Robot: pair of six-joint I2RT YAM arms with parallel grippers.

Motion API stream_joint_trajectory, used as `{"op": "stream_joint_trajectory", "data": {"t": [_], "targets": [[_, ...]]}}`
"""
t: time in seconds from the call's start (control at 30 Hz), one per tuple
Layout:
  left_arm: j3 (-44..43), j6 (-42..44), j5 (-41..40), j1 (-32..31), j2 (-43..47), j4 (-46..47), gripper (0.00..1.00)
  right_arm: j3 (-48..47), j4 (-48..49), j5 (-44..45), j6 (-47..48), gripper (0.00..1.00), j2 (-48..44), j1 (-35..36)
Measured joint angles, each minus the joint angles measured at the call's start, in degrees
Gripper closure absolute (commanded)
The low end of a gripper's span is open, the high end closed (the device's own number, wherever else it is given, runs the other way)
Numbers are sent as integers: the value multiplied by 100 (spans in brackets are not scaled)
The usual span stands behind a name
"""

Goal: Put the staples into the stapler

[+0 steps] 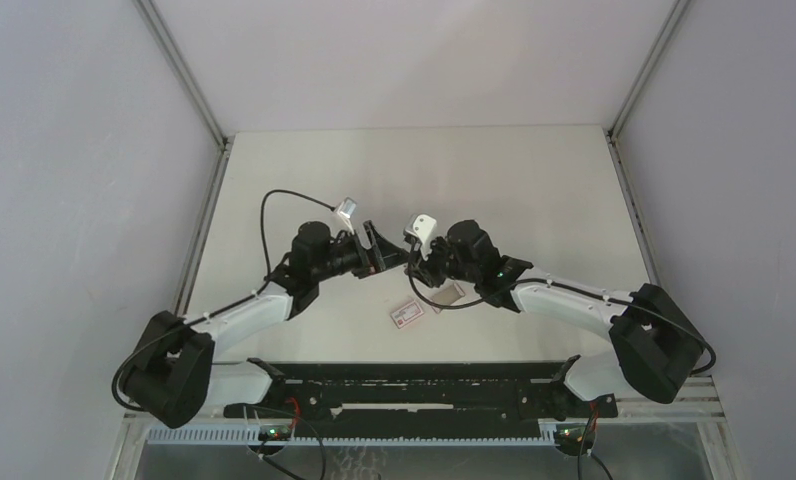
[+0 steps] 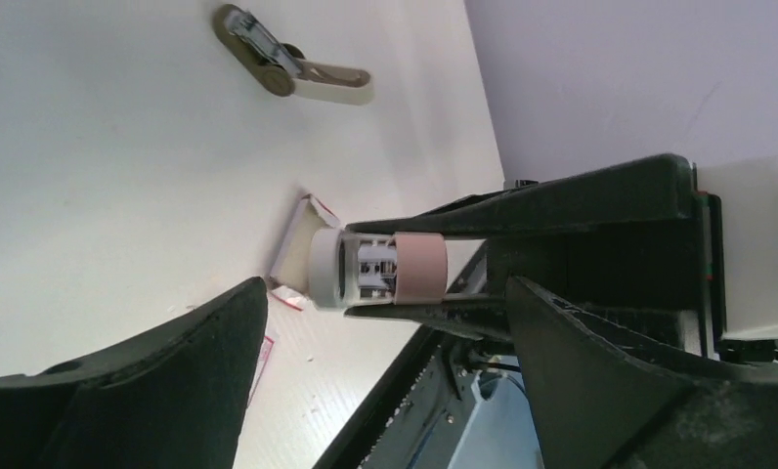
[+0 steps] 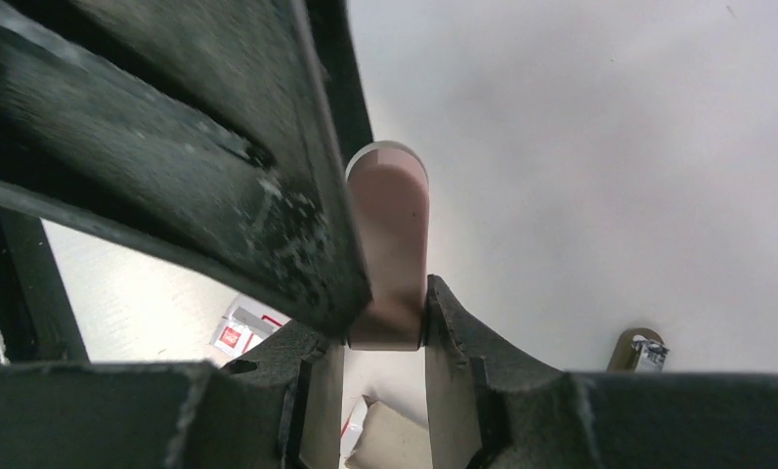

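Found right hand (image 3: 385, 322) clenched on the pink-and-white stapler (image 3: 390, 234), lifted off the table (image 1: 474, 180) with one end turned toward left hand (image 2: 385, 293). Judged as presenting the loading channel for access. Noted left hand released and spread wide around that end, touching nothing. Located the staples (image 1: 449, 292) in a grey tray on the table below right hand, just beside the white red-label box (image 1: 406, 313). Cannot tell whether the channel already holds a strip. Judged loading not yet done.
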State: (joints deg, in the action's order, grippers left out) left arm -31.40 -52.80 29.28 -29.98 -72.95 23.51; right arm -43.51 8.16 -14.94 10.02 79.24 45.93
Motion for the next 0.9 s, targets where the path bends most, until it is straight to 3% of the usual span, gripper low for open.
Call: {"op": "stream_joint_trajectory", "data": {"t": [0.17, 0.37, 0.57, 0.7, 0.77, 0.9], "targets": [[26, 348, -861, 201, 890, -802, 0, -79, -72, 293, -188, 100, 162, -125], [44, 866, -1565, 1510, 2457, -1799, 0, -992, -575, 656, -446, 100, 1296, -170], [-295, 1556, -1464, 2673, 2994, -3069, 0, -2337, -1075, 894, -531, 100, 2577, -50], [-540, 1838, -1300, 3018, 3213, -3595, 0, -3248, -1429, 935, -560, 100, 3348, 68], [-695, 1976, -1255, 3036, 3257, -3801, 0, -3676, -1589, 953, -577, 96, 3696, 120], [-859, 2234, -1255, 3038, 3314, -4081, 0, -4240, -1884, 999, -619, 76, 4212, 195]]}}
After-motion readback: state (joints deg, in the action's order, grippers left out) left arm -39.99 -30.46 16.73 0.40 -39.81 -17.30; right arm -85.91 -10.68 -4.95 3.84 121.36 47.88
